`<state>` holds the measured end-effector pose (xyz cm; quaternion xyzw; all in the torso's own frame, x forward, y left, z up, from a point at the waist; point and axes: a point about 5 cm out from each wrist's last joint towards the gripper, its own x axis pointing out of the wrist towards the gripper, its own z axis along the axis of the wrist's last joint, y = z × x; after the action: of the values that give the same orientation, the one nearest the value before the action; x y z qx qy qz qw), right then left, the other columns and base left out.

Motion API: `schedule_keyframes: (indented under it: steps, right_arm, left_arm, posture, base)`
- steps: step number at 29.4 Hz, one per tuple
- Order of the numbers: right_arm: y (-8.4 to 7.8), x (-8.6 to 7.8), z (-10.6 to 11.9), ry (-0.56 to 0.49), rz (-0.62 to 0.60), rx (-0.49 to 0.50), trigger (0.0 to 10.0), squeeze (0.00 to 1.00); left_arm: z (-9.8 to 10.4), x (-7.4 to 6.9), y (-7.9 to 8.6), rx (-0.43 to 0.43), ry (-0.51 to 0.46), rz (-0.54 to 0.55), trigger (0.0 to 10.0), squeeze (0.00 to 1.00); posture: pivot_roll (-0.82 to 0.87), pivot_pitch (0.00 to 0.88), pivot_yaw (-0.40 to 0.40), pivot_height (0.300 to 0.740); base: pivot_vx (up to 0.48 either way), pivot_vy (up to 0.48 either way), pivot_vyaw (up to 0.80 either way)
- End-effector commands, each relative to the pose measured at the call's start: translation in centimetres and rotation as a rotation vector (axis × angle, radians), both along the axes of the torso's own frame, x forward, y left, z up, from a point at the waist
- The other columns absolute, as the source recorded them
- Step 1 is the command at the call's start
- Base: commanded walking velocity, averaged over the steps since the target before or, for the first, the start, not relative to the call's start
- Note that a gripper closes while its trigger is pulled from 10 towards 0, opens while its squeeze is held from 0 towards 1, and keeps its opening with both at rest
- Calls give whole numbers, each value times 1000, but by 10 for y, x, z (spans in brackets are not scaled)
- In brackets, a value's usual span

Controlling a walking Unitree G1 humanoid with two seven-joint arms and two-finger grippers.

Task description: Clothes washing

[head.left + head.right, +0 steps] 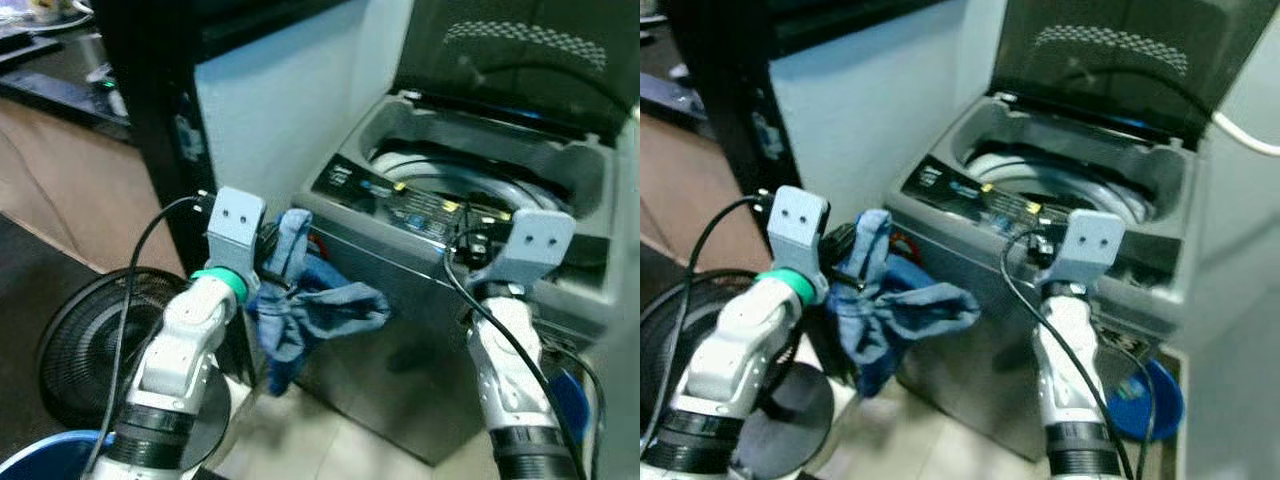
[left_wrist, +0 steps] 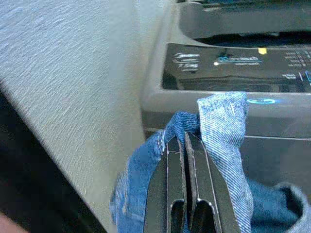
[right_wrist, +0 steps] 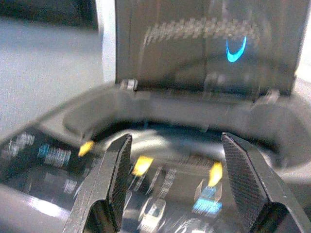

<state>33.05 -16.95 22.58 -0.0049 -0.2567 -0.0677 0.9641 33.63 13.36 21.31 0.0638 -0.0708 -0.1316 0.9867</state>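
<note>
Directly ahead stood a grey top-loading washing machine (image 1: 420, 380), its dark lid (image 1: 510, 60) raised upright and the pale drum rim (image 1: 450, 175) showing inside the tub opening. Its black control panel (image 1: 410, 205) ran along the near edge. A white wall (image 1: 280, 110) rose beside the machine on the robot's left, and a black round fan (image 1: 75, 340) sat low on the floor further left. A blue denim garment (image 1: 300, 305) hung bunched at the machine's front left corner, below the panel, draping down beside the machine's front face. The left gripper (image 2: 185, 141) had its jaws clenched on a fold of that denim. The right gripper (image 3: 175, 174) hovered over the control panel with its jaws spread wide, grasping nothing.
</note>
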Motion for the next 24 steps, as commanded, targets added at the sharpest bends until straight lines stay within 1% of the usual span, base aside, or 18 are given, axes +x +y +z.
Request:
schedule_keyframes:
  steps: [1, 3, 5, 6, 7, 10, 11, 12, 13, 14, 15, 16, 17, 18, 19, 20, 23, 24]
  right_arm:
    - [8, -5, 44, -157, 59, -17, 10000, 0]
    - [8, -5, 44, -157, 59, -17, 10000, 0]
    - [13, -8, 62, -214, 90, -51, 10000, 0]
    - [13, -8, 62, -214, 90, -51, 10000, 0]
    - [15, -9, 67, -232, 103, -73, 10000, 0]
    - [18, -9, 68, -229, 116, -114, 10000, 0]
    - [18, -9, 68, -229, 116, -114, 10000, 0]
    - [18, -9, 64, -213, 114, -127, 10000, 0]
    - [18, -9, 64, -213, 114, -127, 10000, 0]
    - [18, -8, 60, -195, 112, -136, 10000, 0]
    - [18, -8, 60, -195, 112, -136, 10000, 0]
    - [18, -8, 56, -175, 108, -143, 10000, 0]
    - [18, -8, 56, -175, 108, -143, 10000, 0]
    - [18, -6, 53, -156, 107, -150, 10000, 0]
    - [18, -5, 50, -138, 109, -160, 10000, 0]
    - [18, -5, 49, -128, 110, -166, 10000, 0]
    - [19, -4, 48, -114, 118, -178, 10000, 0]
    - [20, -2, 46, -92, 139, -208, 10000, 0]
  left_arm:
    - [43, -3, -5, -8, -174, -28, 10000, 0]
    - [43, -3, -5, -8, -174, -28, 10000, 0]
    - [49, -2, -4, -9, -192, -25, 10000, 0]
    - [49, -2, -4, -9, -192, -25, 10000, 0]
    - [52, -3, -4, -10, -201, -25, 10000, 0]
    - [60, -6, -3, -21, -243, -13, 10000, 0]
    - [60, -6, -3, -21, -243, -13, 10000, 0]
    - [72, -8, -1, -10, -311, 16, 10000, 0]
    - [72, -8, -1, -10, -311, 16, 10000, 0]
    - [92, -13, 3, -3, -421, 69, 10000, 0]
    - [92, -13, 3, -3, -421, 69, 10000, 0]
    - [117, -19, 8, 29, -563, 139, 10000, 0]
    - [117, -19, 8, 29, -563, 139, 10000, 0]
    - [140, -27, 12, 55, -687, 201, 10000, 0]
    - [154, -33, 14, 70, -765, 232, 10000, 0]
    - [161, -36, 15, 80, -802, 244, 10000, 0]
    - [164, -37, 17, 90, -818, 264, 10000, 0]
    - [166, -38, 20, 88, -827, 305, 10000, 0]
  posture:
    - [77, 0, 66, 740]
    - [77, 0, 66, 740]
    - [78, 0, 64, 740]
    - [78, 0, 64, 740]
    - [78, 0, 64, 740]
    - [80, 0, 61, 740]
    - [80, 0, 61, 740]
    - [80, 0, 61, 740]
    - [80, 0, 61, 740]
    - [79, 0, 56, 740]
    - [79, 0, 56, 740]
    - [79, 0, 50, 740]
    - [79, 0, 50, 740]
    - [80, 0, 45, 740]
    - [80, 0, 45, 740]
    - [80, 0, 45, 740]
    - [78, 0, 39, 740]
    - [80, 0, 34, 740]
  base:
    - [0, 0, -800]
    - [0, 0, -800]
    - [0, 0, -800]
    - [0, 0, -800]
    - [0, 0, -800]
    - [0, 0, -800]
    - [0, 0, -800]
    - [0, 0, -800]
    - [0, 0, -800]
    - [0, 0, -800]
    - [0, 0, -800]
    - [0, 0, -800]
    - [0, 0, -800]
    - [0, 0, -800]
    - [0, 0, -800]
    - [0, 0, -800]
    - [0, 0, -800]
    - [0, 0, -800]
